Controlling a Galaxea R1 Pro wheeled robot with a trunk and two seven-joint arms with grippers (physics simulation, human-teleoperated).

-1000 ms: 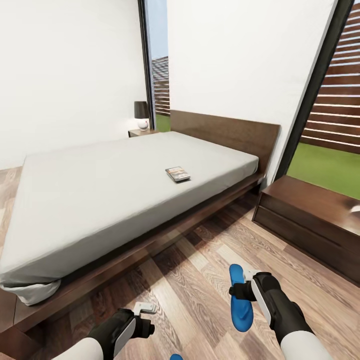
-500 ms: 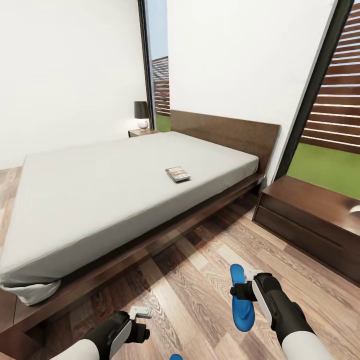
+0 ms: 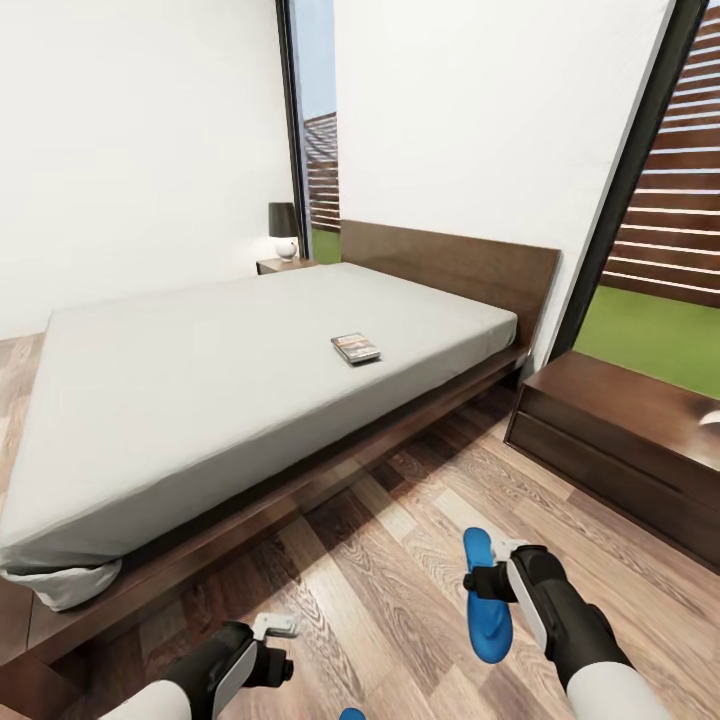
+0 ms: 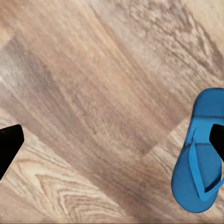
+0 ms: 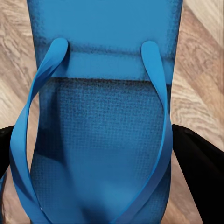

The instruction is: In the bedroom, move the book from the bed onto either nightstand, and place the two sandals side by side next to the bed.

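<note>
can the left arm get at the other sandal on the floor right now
Probably yes. The left gripper hangs with jaws open over bare floor, the second sandal lying flat just beside one jaw, nothing between them; a short sideways shift should do.

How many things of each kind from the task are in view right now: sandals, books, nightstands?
Sandals: 2, one at the right gripper, one on the floor under the left arm.
Books: 1, on the bed.
Nightstands: 2.
Total: 5.
</note>
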